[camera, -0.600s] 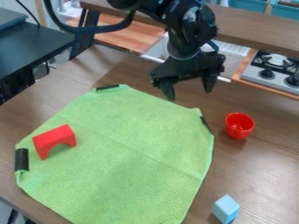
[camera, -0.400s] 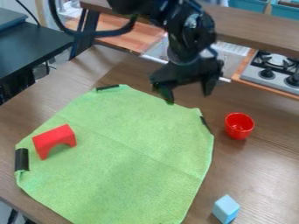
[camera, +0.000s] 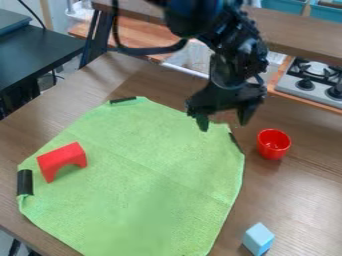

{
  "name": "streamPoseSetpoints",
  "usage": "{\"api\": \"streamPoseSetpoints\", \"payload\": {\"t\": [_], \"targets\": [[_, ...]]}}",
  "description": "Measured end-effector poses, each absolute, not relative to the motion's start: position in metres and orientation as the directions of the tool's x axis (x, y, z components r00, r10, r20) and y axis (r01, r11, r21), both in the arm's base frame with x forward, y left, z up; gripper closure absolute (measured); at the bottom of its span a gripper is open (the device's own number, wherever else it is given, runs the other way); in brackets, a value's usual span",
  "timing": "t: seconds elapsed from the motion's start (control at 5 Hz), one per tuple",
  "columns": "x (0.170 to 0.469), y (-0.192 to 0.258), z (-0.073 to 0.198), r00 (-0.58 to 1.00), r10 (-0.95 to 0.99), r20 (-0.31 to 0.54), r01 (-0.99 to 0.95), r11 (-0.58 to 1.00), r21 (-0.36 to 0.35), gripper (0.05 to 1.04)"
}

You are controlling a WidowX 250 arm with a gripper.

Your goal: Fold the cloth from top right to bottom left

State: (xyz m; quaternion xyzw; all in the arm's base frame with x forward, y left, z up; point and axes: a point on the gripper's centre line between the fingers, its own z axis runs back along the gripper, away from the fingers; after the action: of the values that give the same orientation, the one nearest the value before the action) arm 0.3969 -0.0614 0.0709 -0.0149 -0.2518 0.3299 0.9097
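Observation:
The open gripper [camera: 224, 126] hangs over the top right corner of the green cloth, one fingertip above the cloth's edge and the other to the right, with nothing visible between them. The green cloth [camera: 143, 180] lies spread on the table, with black strips at its upper left, left and right corners. The strip at the right corner is just below and right of the gripper. Whether the fingertips touch the cloth, I cannot tell.
A red arch block [camera: 62, 160] stands on the cloth's left part. The red cup [camera: 274, 144] is right of the cloth on the brown table [camera: 304, 175]. A light blue block [camera: 258, 239] sits at the lower right, and a toy stove [camera: 312, 82] at the upper right.
The gripper has moved right and down in the view, from above the cloth's top edge to its top right corner. The cloth and the other objects have stayed put.

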Motion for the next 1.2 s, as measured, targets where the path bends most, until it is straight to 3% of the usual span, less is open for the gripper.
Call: {"api": "streamPoseSetpoints", "payload": {"t": [0.4, 0.8, 1.2], "targets": [[0.426, -0.062, 0.051, 0.629, 0.659, 0.413, -0.663, 0.732, -0.158, 0.083], [0.431, -0.054, 0.042, 0.626, 0.643, 0.441, -0.663, 0.737, -0.132, 0.083], [0.427, -0.06, 0.014, 0.662, 0.628, 0.41, -0.657, 0.749, -0.087, 0.083]]}}
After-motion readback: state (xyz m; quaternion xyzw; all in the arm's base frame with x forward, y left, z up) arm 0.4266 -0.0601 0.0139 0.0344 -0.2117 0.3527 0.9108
